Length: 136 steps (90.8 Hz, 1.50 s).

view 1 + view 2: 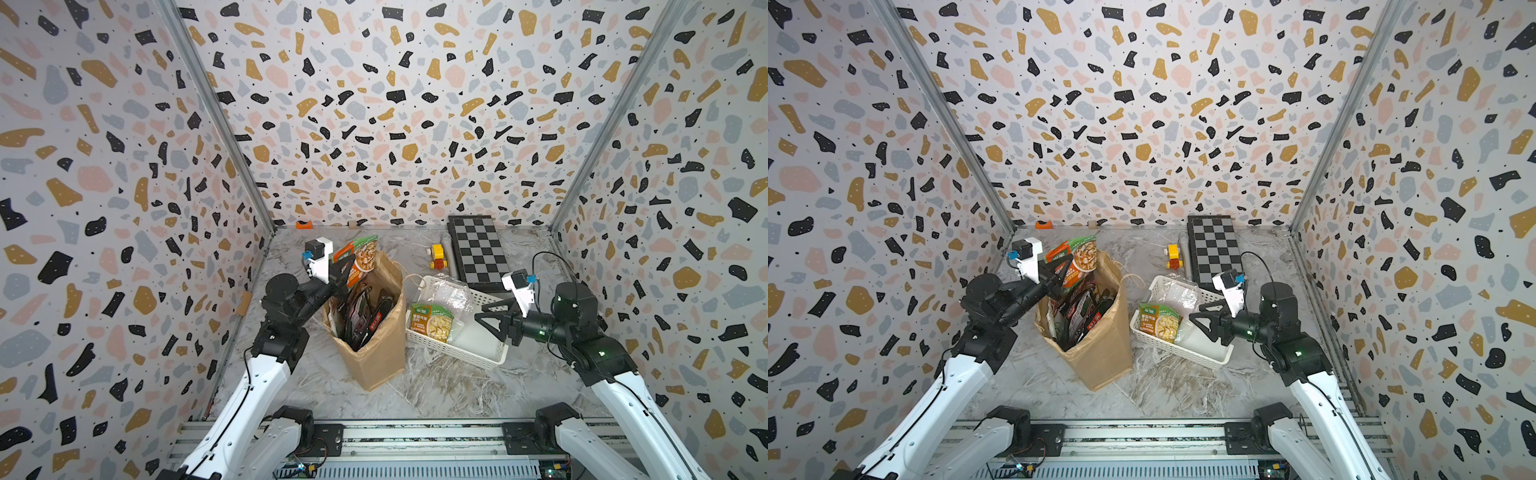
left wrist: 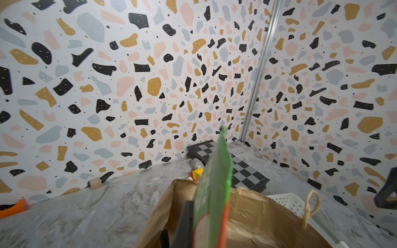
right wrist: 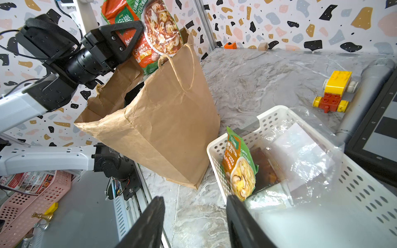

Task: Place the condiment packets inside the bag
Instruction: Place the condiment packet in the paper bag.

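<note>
Left hand [image 1: 347,269]: pressed together on a green-and-orange packet [image 1: 365,254], clamping its lower half and holding it upright. Hangs over the far rim of the bag [image 1: 376,345], with the packet's lower edge at the bag's open mouth and its top well above. From the right wrist view, same grip: packet [image 3: 154,28] pinched between the black fingers [image 3: 126,32], bottom edge level with the bag's cord handle [image 3: 182,64]. From the left wrist view, packet seen edge-on [image 2: 212,193], directly over the brown paper opening [image 2: 257,214].

Bag: upright on the marble counter [image 1: 436,386] between the two arms, creased, mouth open, with several dark packets [image 1: 361,320] standing inside.

Right hand [image 1: 482,320]: spread, gripping nothing, hovering over the near end of the white basket [image 1: 457,353]. Just ahead of its tips [image 3: 240,214], a second green-and-orange packet [image 3: 239,165] leaning against the basket wall nearest the bag. Behind that, clear pouches [image 3: 305,154] lying in the basket.

Basket just beside the bag, on the right arm's side.
</note>
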### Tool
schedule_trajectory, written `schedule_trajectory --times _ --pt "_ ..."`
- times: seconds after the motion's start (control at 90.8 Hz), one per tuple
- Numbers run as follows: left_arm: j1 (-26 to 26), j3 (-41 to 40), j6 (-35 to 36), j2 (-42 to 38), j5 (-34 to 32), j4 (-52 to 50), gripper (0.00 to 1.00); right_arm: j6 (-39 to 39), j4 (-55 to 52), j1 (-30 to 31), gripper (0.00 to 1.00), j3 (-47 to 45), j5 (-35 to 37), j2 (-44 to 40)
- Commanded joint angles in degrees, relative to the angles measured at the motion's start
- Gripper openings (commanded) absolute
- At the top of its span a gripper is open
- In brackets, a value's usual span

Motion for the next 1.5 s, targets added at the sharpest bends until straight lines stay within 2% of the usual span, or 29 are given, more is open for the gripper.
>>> schedule_trajectory --times 0.0,0.121,0.165,0.242,0.264,0.363,0.518,0.617,0.705,0.859,0.98,1.046,1.178,1.255,1.311,1.366,1.399,1.487 --pt "0.22 -0.4 0.09 -0.46 1.2 0.26 0.0 -0.61 1.21 0.19 0.51 0.13 -0.1 -0.09" --pt "0.22 -1.08 1.02 -1.06 -4.69 -1.78 0.0 -0.72 1.17 0.19 0.52 -0.84 0.85 0.08" --pt "0.22 -1.16 1.45 -1.35 -6.36 -2.21 0.07 -0.63 1.3 0.19 0.51 -1.25 0.86 0.14" --pt "0.22 -1.35 1.96 -1.81 -6.81 -2.51 0.11 -0.35 1.7 0.22 0.52 -1.93 0.6 0.34" --pt "0.22 -1.29 1.81 -1.91 -6.58 -2.88 0.14 -0.26 1.81 0.24 0.52 -2.07 0.56 0.38" --pt "0.22 -1.0 1.27 -3.06 -5.22 -4.87 0.41 -0.02 2.58 0.19 0.52 -2.5 0.67 0.64" --pt "0.22 -0.85 -0.65 -7.53 -5.39 -6.59 0.61 1.63 6.37 0.19 0.52 -4.22 2.59 3.05" --pt "0.22 2.27 -1.36 -9.08 -5.22 -11.84 0.66 1.85 8.95 0.23 0.53 -5.19 3.84 7.45" --pt "0.22 7.07 -0.65 -8.36 -5.86 -19.99 0.67 2.25 11.18 0.43 0.54 -5.17 3.99 12.27" --pt "0.22 16.65 7.71 -4.0 -5.61 -35.98 0.68 1.28 14.54 2.63 0.55 -3.77 5.43 20.39" --pt "0.22 22.97 15.14 1.4 -6.71 -46.3 0.67 -0.93 14.68 5.41 0.56 -1.76 5.32 26.69" --pt "0.13 24.87 18.34 3.8 -4.96 -48.95 0.66 -1.85 14.32 6.2 0.56 -0.75 4.91 29.43" --pt "0.0 25.77 20.38 5.75 0.49 -47.13 0.64 -2.6 14.19 6.49 0.56 -0.08 3.93 33.29" --pt "-0.35 25.6 20.42 6.94 1.16 -44.95 0.62 -2.36 14.3 6.64 0.56 -0.16 3.79 34.29" --pt "-0.67 26.32 20.48 8.01 -0.12 -45.41 0.48 -2.18 14.31 6.73 0.56 -0.38 3.59 34.65" --pt "-0.83 26.98 20.44 8.36 -2.15 -46.04 0.22 -2.17 14.47 6.76 0.56 -0.76 3.54 34.68" --pt "-0.86 26.69 20.11 7.92 -3.9 -45.48 0.02 -2.17 14.64 6.78 0.56 -1.05 3.53 34.6" --pt "-0.84 21.85 19.53 3.32 -7.81 -39.19 0.0 -2.11 14.93 6.76 0.55 -1.69 3.95 34.75"
